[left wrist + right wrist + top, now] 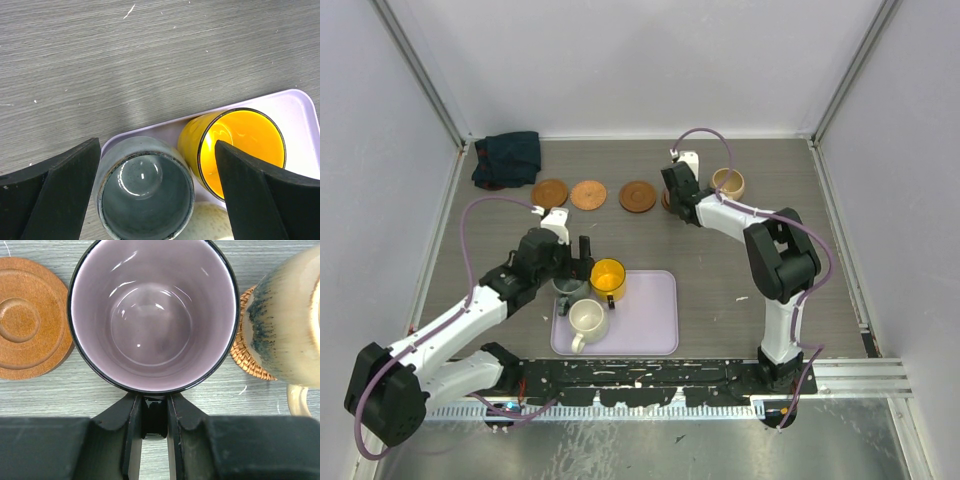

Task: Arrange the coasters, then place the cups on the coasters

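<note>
Grey wood table [630,240]: left gripper [155,146] wide open, straddling grey cup [145,195] on tray [655,310], no grip. Right gripper [154,407] pinches handle of purple cup [152,315]; coaster [27,317] at its 9 o'clock.

Grey wood-grain bench [750,265], enclosed at left, right and rear by plain white wall panels [640,60]. Slim aluminium posts [420,75] rise at the two far corners. A crumpled dark blue cloth [507,158] lies in the far corner, well beyond and to the left of the left jaws. Behind both jaws, along the near edge, a slotted aluminium rail [865,375] borders a brushed metal sheet [670,450]. Lighting is even and diffuse, shadows are soft, and small white flecks mark the bench surface.
</note>
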